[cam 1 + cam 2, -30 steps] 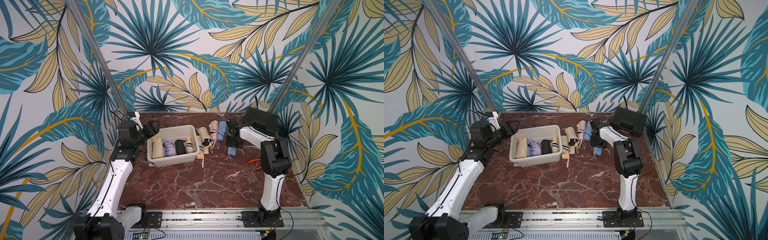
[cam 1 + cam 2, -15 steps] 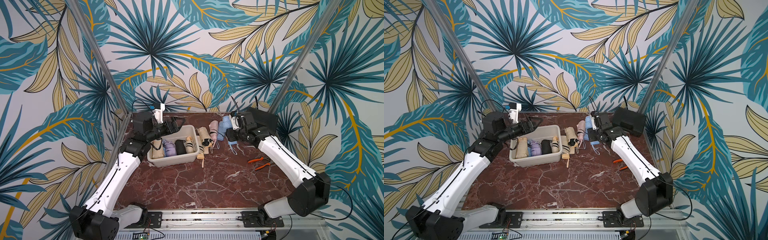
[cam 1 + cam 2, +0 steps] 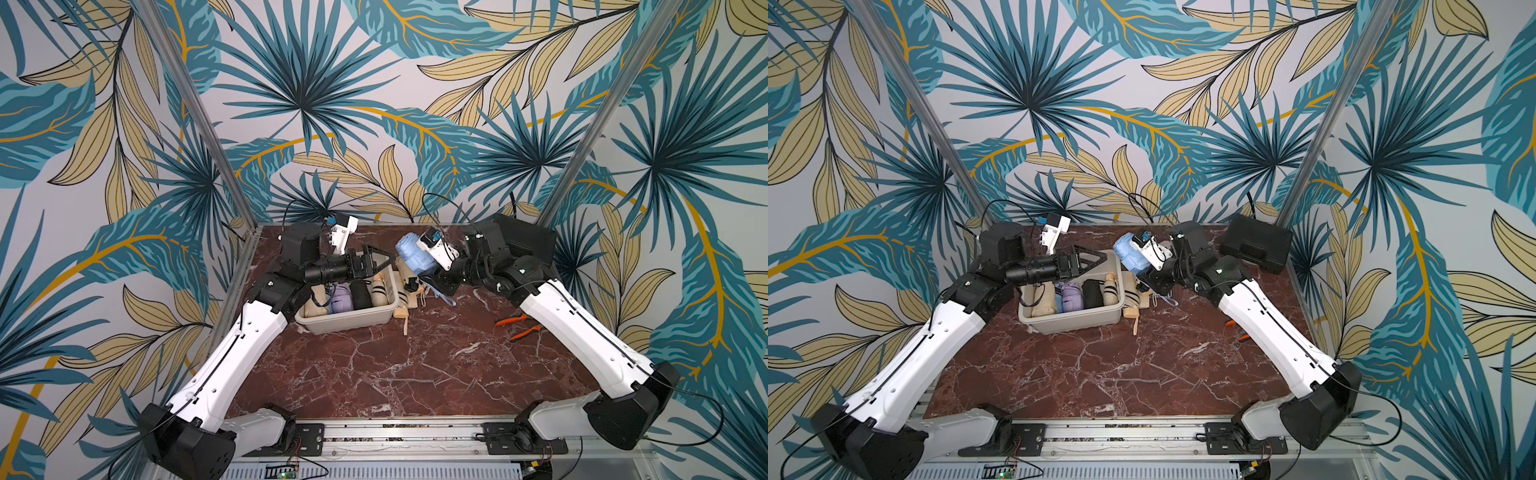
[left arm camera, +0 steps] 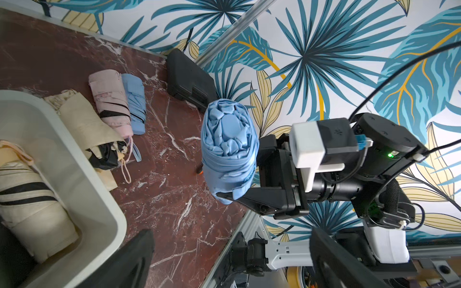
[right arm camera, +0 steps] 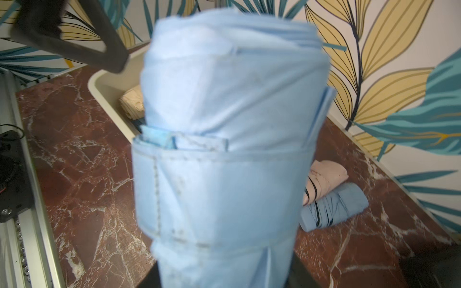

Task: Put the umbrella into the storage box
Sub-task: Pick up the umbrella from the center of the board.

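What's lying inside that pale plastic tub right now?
In the storage box lie a beige umbrella, a lavender umbrella, a black umbrella and a striped umbrella, side by side. The left pincer hangs over them, hiding their far ends.

In both top views the storage box [image 3: 345, 322] sits centre-left on the desk [image 3: 395, 374], umbrellas [image 3: 360, 293] inside, case [image 3: 1256, 243] upper right.
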Controlling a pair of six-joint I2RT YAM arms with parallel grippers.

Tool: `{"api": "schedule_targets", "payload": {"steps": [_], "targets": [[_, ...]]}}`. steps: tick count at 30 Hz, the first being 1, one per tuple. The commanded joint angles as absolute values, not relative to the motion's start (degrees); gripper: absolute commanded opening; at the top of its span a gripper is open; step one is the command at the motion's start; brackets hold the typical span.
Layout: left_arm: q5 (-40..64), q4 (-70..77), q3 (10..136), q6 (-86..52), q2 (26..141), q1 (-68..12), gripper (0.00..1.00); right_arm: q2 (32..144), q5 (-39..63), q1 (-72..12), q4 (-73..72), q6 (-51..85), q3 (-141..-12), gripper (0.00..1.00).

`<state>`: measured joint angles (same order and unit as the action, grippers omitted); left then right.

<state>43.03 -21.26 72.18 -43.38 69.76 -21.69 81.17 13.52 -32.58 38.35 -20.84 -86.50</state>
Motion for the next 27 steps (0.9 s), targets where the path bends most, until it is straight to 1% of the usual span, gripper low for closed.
{"api": "schedule_targets", "payload": {"steps": [1, 5, 8, 14, 18, 23, 25, 27], "targets": [[45.59, -19.25, 70.12, -43.72, 69.4, -21.88, 1.0, 82.81, 19.99, -34.06, 37.52, -24.94, -89.12, 0.34], [45.08, -14.45, 67.53, -45.34, 68.41, -21.91, 1.0, 85.58, 21.27, -35.52, 39.72, -26.33, -92.43, 0.34], [44.46, -12.41, 66.73, -46.75, 68.2, -21.89, 0.96, 87.33, 21.66, -36.24, 42.44, -27.69, -95.13, 0.34], [42.36, -14.05, 67.04, -47.11, 69.06, -21.9, 0.81, 88.58, 21.88, -37.14, 44.52, -30.53, -96.15, 0.32], [41.93, -13.14, 66.09, -48.16, 69.63, -21.88, 0.65, 89.11, 21.3, -37.65, 44.7, -31.53, -96.06, 0.32], [41.81, -13.71, 67.11, -47.81, 71.58, -21.89, 0.53, 89.55, 20.5, -38.09, 44.96, -33.04, -96.33, 0.32], [41.99, -13.71, 67.63, -47.9, 72.53, -21.89, 0.47, 89.56, 19.97, -38.1, 44.92, -33.3, -96.34, 0.33], [41.0, -14.18, 68.19, -47.72, 73.16, -21.88, 0.41, 89.63, 18.26, -38.19, 44.73, -32.56, -96.54, 0.37]]}}
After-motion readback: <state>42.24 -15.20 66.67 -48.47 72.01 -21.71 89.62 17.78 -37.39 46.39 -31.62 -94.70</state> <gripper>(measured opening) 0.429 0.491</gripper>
